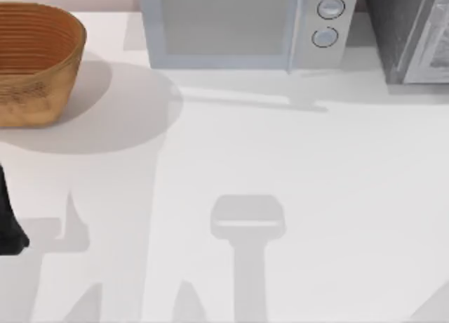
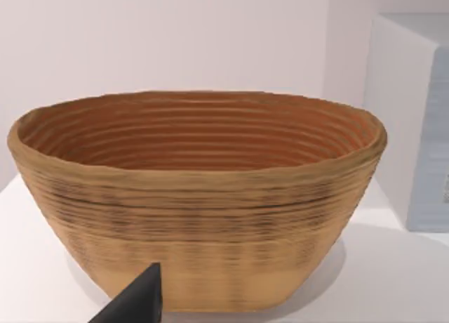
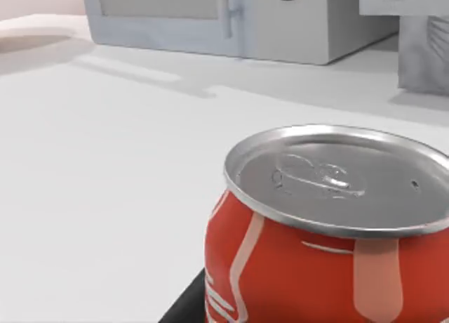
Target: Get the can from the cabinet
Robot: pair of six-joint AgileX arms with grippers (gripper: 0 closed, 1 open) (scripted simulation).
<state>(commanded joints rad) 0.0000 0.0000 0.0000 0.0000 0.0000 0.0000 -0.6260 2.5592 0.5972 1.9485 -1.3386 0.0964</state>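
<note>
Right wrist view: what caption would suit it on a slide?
Red can with silver lid close to the right wrist camera, upright above the white table; microwave behind.

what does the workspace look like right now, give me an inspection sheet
surface: white table, shadows across it
job's things: red can, upright, lid shut, close before the right wrist camera; grey cabinet at the far right
clutter: wicker basket at the far left, nothing seen inside; microwave at the back, door closed
grippers: left gripper's dark finger faces the basket; right gripper likely holds the can, grip unconfirmed
cables: nothing seen
surroundings: pale wall behind
</note>
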